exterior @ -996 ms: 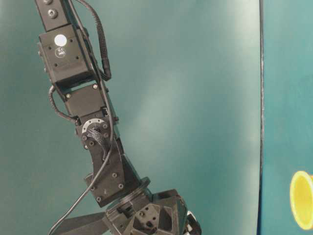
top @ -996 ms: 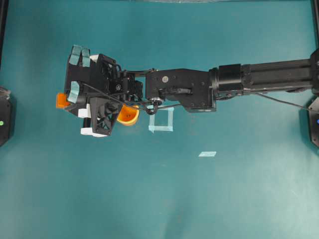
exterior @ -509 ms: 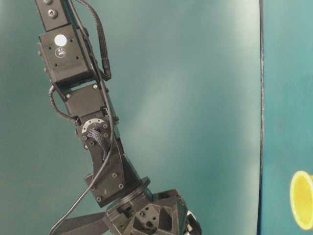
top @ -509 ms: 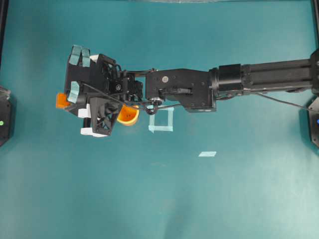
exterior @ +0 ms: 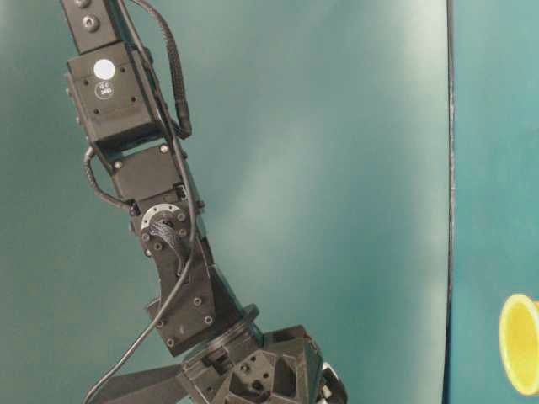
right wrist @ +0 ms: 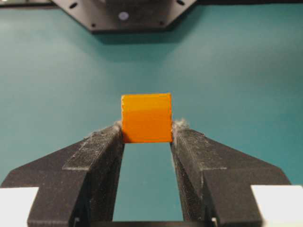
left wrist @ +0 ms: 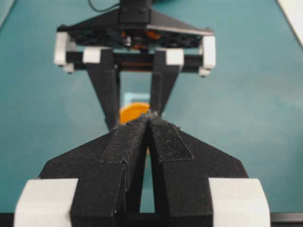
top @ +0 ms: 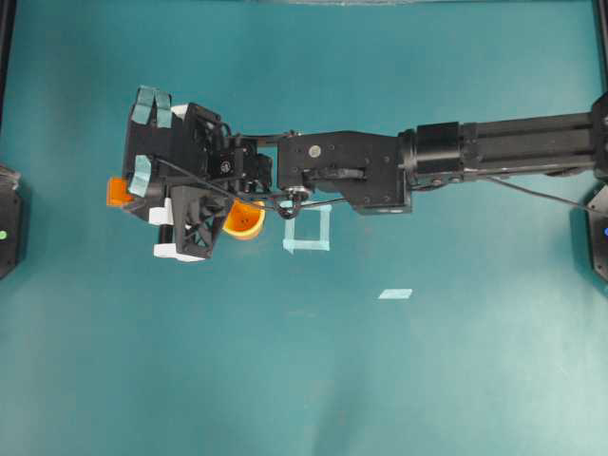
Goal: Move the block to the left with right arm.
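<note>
Two fingertips of the right gripper [right wrist: 147, 135] pinch the block [right wrist: 146, 117] near the table's left edge, by its rear part only; such shallow purchase may let it slip or twist on release. As a cube, it has no long axis; faces square to the fingers.

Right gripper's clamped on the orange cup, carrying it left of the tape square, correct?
Not the cup: the right gripper is clamped on the orange block, as the right wrist view shows. The cup sits apart under the arm, beside the tape square. The block is left of the square.
</note>
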